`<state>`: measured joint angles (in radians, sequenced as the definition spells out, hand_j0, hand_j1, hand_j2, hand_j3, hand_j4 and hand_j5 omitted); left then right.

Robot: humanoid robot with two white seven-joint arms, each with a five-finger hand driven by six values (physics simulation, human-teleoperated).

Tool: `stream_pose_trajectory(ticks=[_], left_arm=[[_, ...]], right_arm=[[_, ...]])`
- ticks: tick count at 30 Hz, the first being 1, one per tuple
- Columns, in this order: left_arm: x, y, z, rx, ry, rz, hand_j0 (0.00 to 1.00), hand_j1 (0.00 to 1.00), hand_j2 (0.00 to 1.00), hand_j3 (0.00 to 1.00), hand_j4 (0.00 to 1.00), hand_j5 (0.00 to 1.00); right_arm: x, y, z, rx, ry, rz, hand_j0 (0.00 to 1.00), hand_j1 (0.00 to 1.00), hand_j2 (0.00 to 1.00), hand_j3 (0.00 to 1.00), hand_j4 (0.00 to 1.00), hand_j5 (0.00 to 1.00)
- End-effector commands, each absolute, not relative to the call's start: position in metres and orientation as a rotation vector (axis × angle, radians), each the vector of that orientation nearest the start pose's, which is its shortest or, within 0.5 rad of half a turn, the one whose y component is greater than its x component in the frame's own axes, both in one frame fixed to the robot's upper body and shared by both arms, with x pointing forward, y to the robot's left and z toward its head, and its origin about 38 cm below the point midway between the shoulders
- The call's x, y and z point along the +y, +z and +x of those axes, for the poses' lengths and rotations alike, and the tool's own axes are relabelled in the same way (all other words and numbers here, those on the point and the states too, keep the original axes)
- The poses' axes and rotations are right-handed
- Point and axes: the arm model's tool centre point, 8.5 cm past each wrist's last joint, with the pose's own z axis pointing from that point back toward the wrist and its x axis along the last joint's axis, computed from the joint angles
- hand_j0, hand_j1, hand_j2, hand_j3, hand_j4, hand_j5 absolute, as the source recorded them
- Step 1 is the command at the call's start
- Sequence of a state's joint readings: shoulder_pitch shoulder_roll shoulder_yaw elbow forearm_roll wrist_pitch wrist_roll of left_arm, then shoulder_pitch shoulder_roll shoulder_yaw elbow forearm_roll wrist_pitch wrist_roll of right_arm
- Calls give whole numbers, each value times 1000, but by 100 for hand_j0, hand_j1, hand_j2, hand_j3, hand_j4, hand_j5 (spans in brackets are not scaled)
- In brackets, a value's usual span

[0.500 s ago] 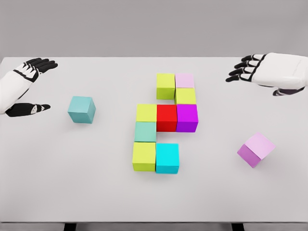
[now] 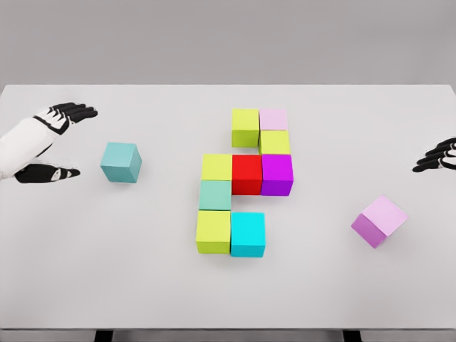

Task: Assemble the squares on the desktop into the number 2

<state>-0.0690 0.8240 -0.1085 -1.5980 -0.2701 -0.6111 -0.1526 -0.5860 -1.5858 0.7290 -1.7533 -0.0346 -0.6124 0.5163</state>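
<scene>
White desk (image 2: 71,271) carries unfinished 2; left hand (image 2: 44,146), fingers spread & empty, left of teal cube (image 2: 120,162): next, grasp it.

White left hand (image 2: 44,142) (glossy shell), black segmented fingers (image 2: 71,110)

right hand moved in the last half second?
Yes. The right hand has pulled back right and down: it was above the pink cube near the table's far edge, now only its fingers show at the right border.
</scene>
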Motion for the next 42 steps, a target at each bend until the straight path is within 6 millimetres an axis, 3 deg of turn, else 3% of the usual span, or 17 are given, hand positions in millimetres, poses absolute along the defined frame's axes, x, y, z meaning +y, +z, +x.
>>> stream_pose_trajectory(ticks=[1, 3, 5, 7, 11, 13, 17, 23, 27, 33, 39, 42], left_arm=[[355, 194, 347, -1716, -1560, 238, 99, 99, 99, 99, 99, 99], [337, 197, 341, -1704, -1630, 109, 99, 99, 99, 99, 99, 99], [338, 220, 343, -1771, -1573, 102, 100, 100, 100, 100, 100, 100], [353, 229, 352, -1692, -1475, 158, 100, 100, 100, 100, 100, 100], [372, 254, 376, -1556, -1287, 279, 100, 100, 100, 100, 100, 100], [379, 250, 383, -1409, -1194, 297, 100, 100, 100, 100, 100, 100], [349, 227, 393, -1220, -1320, 242, 100, 100, 100, 100, 100, 100], [339, 232, 398, -1159, -1436, 262, 100, 100, 100, 100, 100, 100], [328, 231, 403, -1132, -1507, 304, 100, 100, 100, 100, 100, 100], [328, 220, 405, -1062, -1487, 341, 100, 100, 100, 100, 100, 100], [310, 233, 421, -1029, -1524, 414, 100, 100, 100, 100, 100, 100], [305, 221, 419, -986, -1539, 421, 100, 100, 100, 100, 100, 100]], right_arm=[[-444, 307, 303, -971, 2092, -307, 100, 100, 100, 100, 100, 100], [-441, 293, 301, -916, 2117, -235, 100, 100, 100, 100, 100, 100], [-417, 270, 311, -995, 2128, -151, 100, 100, 100, 100, 100, 100], [-402, 263, 318, -1056, 2132, -119, 100, 100, 100, 100, 100, 100], [-396, 260, 320, -1081, 2127, -98, 100, 100, 100, 100, 100, 100], [-390, 256, 321, -1097, 2127, -81, 100, 100, 100, 100, 100, 100], [-386, 255, 323, -1114, 2127, -73, 100, 100, 100, 100, 100, 100], [-370, 240, 343, -1103, 1963, -87, 100, 100, 100, 100, 100, 100], [-374, 241, 347, -1083, 1903, -102, 100, 100, 100, 100, 100, 100], [-373, 231, 344, -1059, 1905, -79, 100, 100, 100, 100, 100, 100], [-370, 224, 343, -1048, 1910, -63, 100, 100, 100, 100, 100, 100], [-368, 216, 342, -1030, 1927, -58, 100, 100, 100, 100, 100, 100]])
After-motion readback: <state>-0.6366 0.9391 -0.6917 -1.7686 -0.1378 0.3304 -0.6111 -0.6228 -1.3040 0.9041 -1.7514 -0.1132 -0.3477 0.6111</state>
